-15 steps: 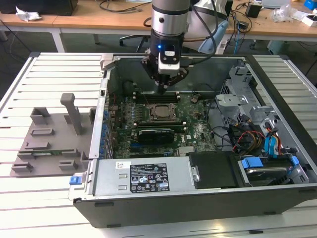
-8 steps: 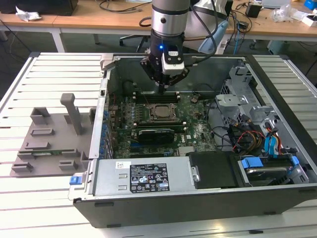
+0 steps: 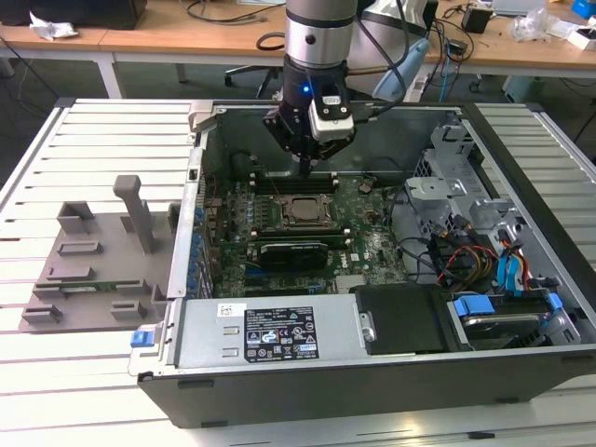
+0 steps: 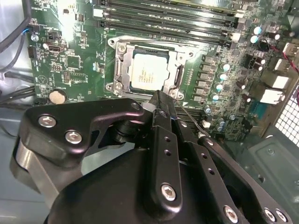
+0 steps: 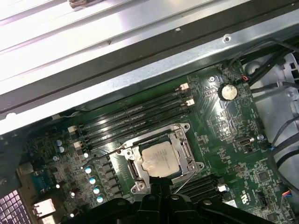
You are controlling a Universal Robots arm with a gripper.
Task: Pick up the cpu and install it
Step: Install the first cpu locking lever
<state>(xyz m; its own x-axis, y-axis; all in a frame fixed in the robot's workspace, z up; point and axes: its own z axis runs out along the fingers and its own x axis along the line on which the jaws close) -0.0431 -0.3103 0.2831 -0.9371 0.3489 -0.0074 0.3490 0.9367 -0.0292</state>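
The cpu (image 4: 147, 72) is a small silvery square chip lying flat inside the dark socket frame (image 4: 117, 70) on the green motherboard, inside the open computer case (image 3: 521, 307). It also shows in the exterior view as the cpu (image 3: 300, 210) and in the first wrist view as the cpu (image 5: 159, 158). My gripper (image 3: 304, 168) hangs a little above the board, just beside the socket toward the memory slots. Its black fingers (image 4: 161, 140) meet at the tip, shut with nothing between them. The gripper (image 4: 159, 97) tip sits at the socket's edge, apart from the chip.
Long memory slots (image 5: 135, 116) run beside the socket. A black expansion card (image 3: 293, 251) lies on its other side, then the power supply (image 3: 270, 331). Drive bays and coloured cables (image 3: 484, 261) fill the exterior view's right. A grey fixture tray (image 3: 93, 261) sits outside the case.
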